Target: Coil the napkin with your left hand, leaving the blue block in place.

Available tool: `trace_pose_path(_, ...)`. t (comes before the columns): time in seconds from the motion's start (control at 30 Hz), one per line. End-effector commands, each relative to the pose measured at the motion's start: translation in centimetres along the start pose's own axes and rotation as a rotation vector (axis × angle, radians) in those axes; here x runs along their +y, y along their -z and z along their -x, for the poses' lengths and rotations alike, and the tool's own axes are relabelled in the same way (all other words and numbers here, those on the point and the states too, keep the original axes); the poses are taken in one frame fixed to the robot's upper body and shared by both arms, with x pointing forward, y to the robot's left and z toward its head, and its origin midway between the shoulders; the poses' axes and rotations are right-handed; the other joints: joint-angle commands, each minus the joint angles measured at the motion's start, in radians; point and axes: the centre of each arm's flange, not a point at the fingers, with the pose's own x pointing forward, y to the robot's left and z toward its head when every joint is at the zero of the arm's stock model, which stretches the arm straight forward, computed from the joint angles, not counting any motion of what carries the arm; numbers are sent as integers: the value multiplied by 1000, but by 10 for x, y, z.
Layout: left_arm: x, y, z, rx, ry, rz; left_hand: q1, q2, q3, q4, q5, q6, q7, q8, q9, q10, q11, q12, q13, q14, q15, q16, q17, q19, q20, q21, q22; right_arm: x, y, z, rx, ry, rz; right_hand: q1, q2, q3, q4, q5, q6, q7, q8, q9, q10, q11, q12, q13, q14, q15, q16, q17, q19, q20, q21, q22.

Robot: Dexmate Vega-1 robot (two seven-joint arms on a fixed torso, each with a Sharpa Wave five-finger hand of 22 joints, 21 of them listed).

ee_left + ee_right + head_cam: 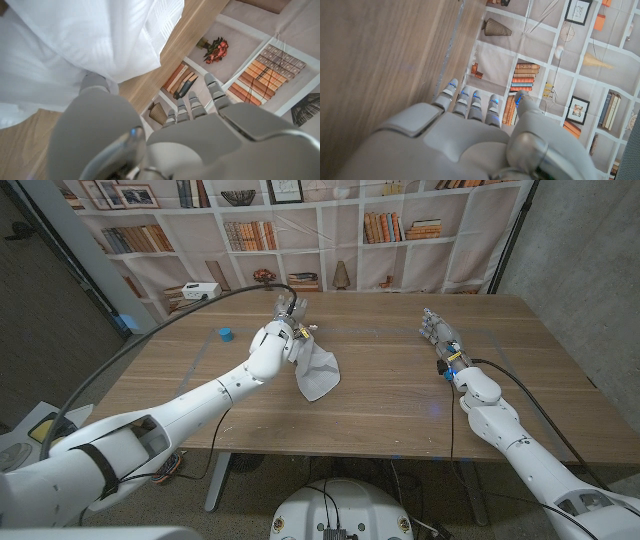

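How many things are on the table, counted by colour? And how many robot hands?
White things: 2, the white cloth napkin by the open left hand and the white box at the back left.
Blue things: 1, the small blue block on the wooden table.
Robot hands: 2, counting the right hand.
Total: 5.

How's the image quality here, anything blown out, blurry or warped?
Head view: sharp, evenly lit, straight edges slightly bowed. Left wrist view: the napkin is nearly blown out white, and the close left hand looks soft. Right wrist view: the right hand is soft, the shelves sharper.
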Motion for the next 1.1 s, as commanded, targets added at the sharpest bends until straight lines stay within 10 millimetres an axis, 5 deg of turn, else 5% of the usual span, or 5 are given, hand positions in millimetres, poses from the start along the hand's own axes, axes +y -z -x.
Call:
trace_pose_path(0.03, 14, 11, 8, 19, -68, 32, -18, 8, -19, 9, 21, 45, -14, 19, 4, 26, -18, 19, -1, 14, -13, 14, 3, 14, -6, -3, 4, 1, -2, -1, -1, 2, 4, 2, -7, -2, 0, -3, 9, -1, -1, 2, 9, 0, 3, 5, 6, -1, 4, 1, 8, 4, 4, 3)
trace_pose_path(0.37, 51, 73, -3, -115, 226, 461, 207, 201, 93, -75, 47, 180, -92, 32, 0, 60, -62, 44, -29, 20, -56, 7, -14, 40, -49, -12, -1, 3, -5, -2, -9, -2, 6, 1, -6, -2, 1, -4, 10, -1, -1, 2, 9, -1, 2, 5, 7, -1, 4, 1, 9, 4, 4, 3)
trace_pose_path(0.57, 58, 103, 1, -78, 187, 679, 323, 295, 194, -151, -15, 287, -51, 41, 2, 98, -39, 60, -47, 40, -32, 17, -14, 17, -16, -22, 3, 4, -5, -1, -8, -4, 8, 2, -6, -2, 0, -3, 9, -1, -1, 2, 9, -2, 2, 5, 7, -1, 3, 0, 10, 4, 4, 3)
trace_pose_path(0.73, 62, 88, 22, 149, -137, 377, 179, 183, 115, -110, -114, 463, -140, 60, 4, 282, -167, 103, -71, 213, -154, 58, -19, 136, -95, 30, 6, 4, -6, -1, -9, -6, 7, 1, -5, -2, 0, -3, 10, 0, -1, 2, 9, -1, 2, 5, 8, 0, 3, 0, 10, 4, 4, 3)
trace_pose_path(1.1, 76, 72, 17, 89, -264, -35, 122, 101, 11, -85, 17, 457, -208, 28, 13, 312, -188, 99, -67, 229, -183, 49, -13, 208, -146, 50, 10, 6, -8, -1, -14, -6, 9, 1, -5, -2, -1, -4, 11, 0, -2, 2, 10, -1, 2, 5, 9, 0, 3, 0, 11, 3, 4, 3)
